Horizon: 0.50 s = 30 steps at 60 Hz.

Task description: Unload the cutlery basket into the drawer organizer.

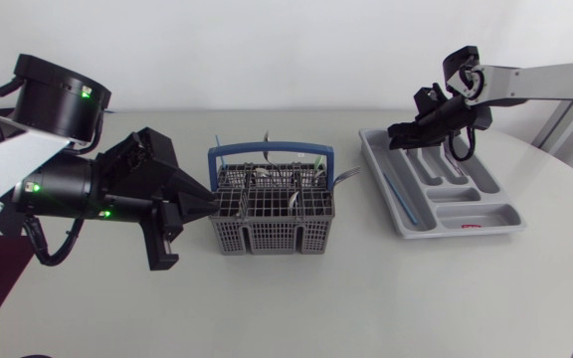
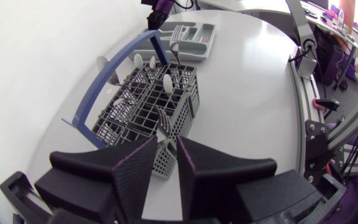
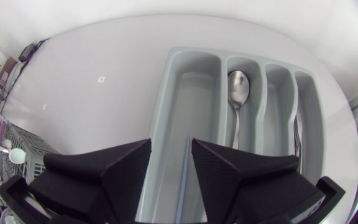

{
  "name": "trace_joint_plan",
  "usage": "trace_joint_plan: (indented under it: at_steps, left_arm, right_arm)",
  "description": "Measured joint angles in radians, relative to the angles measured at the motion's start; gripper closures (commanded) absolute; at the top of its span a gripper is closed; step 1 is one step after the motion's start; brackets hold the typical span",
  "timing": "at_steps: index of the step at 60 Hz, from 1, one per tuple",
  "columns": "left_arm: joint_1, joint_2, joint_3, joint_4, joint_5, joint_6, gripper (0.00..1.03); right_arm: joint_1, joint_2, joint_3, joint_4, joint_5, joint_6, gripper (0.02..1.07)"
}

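Note:
The grey cutlery basket point(image 1: 272, 207) with a blue handle point(image 1: 271, 151) stands mid-table and holds several spoons point(image 2: 166, 81) and forks. My left gripper point(image 1: 208, 204) is at its left wall, and the left wrist view shows a basket point(image 2: 148, 102) corner pinched between the narrow-set fingers point(image 2: 143, 163). The grey drawer organizer point(image 1: 466, 214) lies to the right. My right gripper point(image 1: 395, 133) hangs open over its far left corner. A thin blue utensil point(image 3: 184, 182) lies in the long compartment point(image 3: 191, 106) under the gap of the right gripper point(image 3: 171, 145), and a spoon point(image 3: 238, 90) lies in the neighbouring slot.
The blue utensil point(image 1: 403, 191) runs along the organizer's left slot. More cutlery lies dimly in the far right slot point(image 3: 298, 134). Bare white tabletop point(image 1: 296, 308) spreads in front of the basket and between basket and organizer.

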Motion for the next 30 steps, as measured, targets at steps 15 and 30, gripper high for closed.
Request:
trace_joint_plan:
  at_steps: [15,30]
  left_arm:
    - [0.000,-0.001,-0.026,0.018,0.000,0.000,0.65]
    - [0.002,-0.005,-0.047,0.030,0.000,0.000,0.65]
  right_arm:
    - [0.017,-0.416,-0.269,0.030,-0.011,0.082,0.32]
    - [0.257,-0.794,-0.446,0.012,0.023,0.188,0.11]
